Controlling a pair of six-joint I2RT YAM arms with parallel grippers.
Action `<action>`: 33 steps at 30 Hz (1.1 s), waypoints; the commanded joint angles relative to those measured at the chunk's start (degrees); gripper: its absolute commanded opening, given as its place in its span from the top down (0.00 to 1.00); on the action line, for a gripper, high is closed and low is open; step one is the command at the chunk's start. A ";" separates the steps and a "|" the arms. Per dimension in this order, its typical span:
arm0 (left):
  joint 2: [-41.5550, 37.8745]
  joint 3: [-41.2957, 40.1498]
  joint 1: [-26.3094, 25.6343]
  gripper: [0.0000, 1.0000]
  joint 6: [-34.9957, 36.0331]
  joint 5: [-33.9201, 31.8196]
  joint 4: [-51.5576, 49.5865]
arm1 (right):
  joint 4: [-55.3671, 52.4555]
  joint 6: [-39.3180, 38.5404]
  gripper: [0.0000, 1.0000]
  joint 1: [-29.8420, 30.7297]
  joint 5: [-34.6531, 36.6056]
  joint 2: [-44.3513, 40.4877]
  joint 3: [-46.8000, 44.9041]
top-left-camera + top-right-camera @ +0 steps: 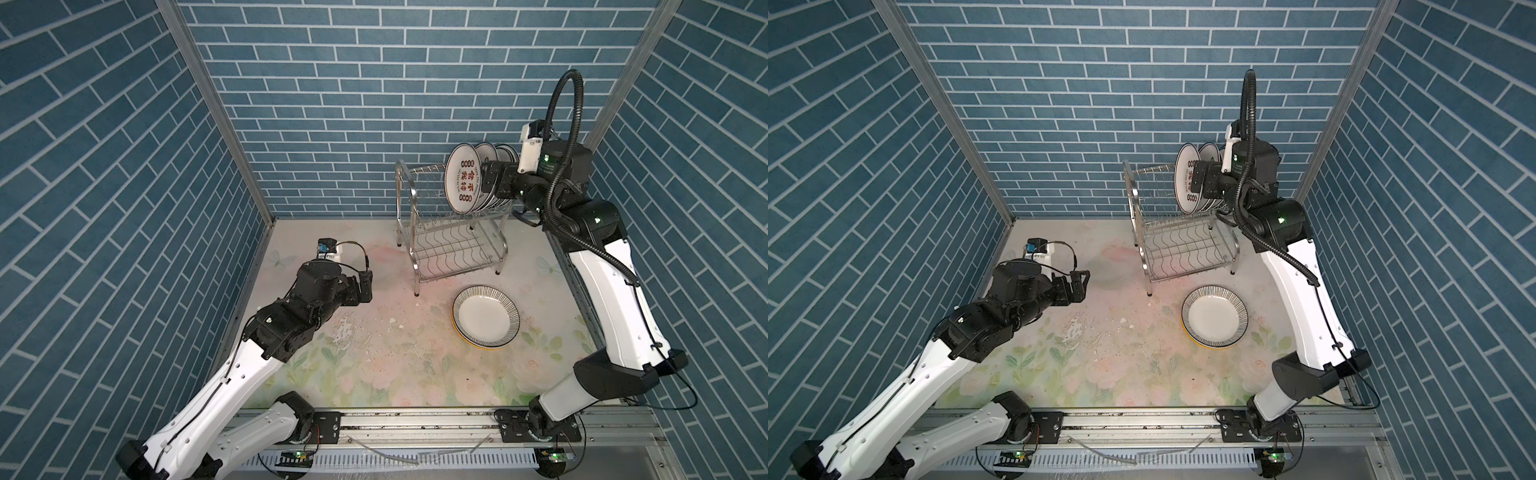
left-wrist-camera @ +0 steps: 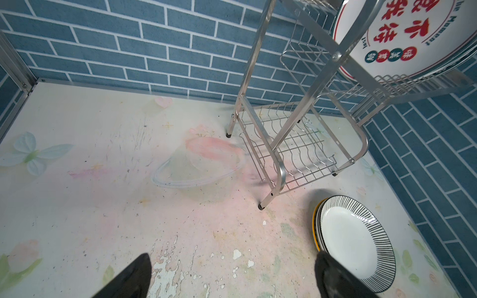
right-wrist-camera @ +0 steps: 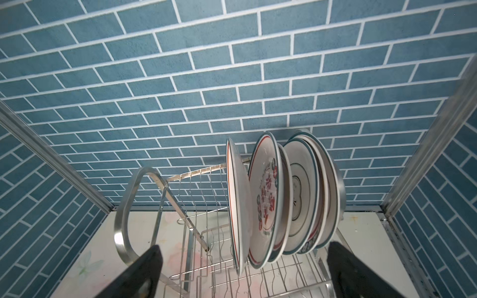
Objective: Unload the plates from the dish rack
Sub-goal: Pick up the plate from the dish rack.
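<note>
Found both pairs of jaws spread wide, pinching nothing. Saw the left gripper [image 2: 232,258] hanging well above the floral table [image 1: 374,365], well apart from the dish rack [image 1: 453,249] and turned toward it. Saw the right gripper [image 3: 244,246] raised to the rack's upper tier, close before the row of plates [image 3: 265,203], with its dark fingers [image 3: 144,268] framing that row in the wrist view; could not tell whether any plate was touched. Counted several plates standing on edge between the prongs of the upper tier, crowded toward the end nearest the right arm. Picked out a red-lettered plate [image 1: 462,178] facing the open end of the rack and a green-banded plate [image 3: 302,196] further back in the row. Noted in both top views a black-striped plate [image 1: 1214,316] lying flat on the table near the rack's front feet. Made out beneath it a yellow-edged plate [image 2: 314,227], only its rim showing.
</note>
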 commanded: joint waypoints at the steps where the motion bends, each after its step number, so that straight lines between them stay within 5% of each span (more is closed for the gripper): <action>1: 1.36 2.94 0.44 0.01 -1.42 2.22 -3.16 | -4.06 2.54 0.01 -0.37 -5.14 3.61 5.25; 20: 8.99 12.80 0.44 0.01 -3.99 -5.16 -17.67 | -3.79 5.60 0.01 -2.15 -7.07 14.84 12.60; 33: 7.56 9.69 0.52 0.01 -4.05 -6.79 -15.78 | -5.89 5.71 0.06 -2.15 -8.22 17.88 12.44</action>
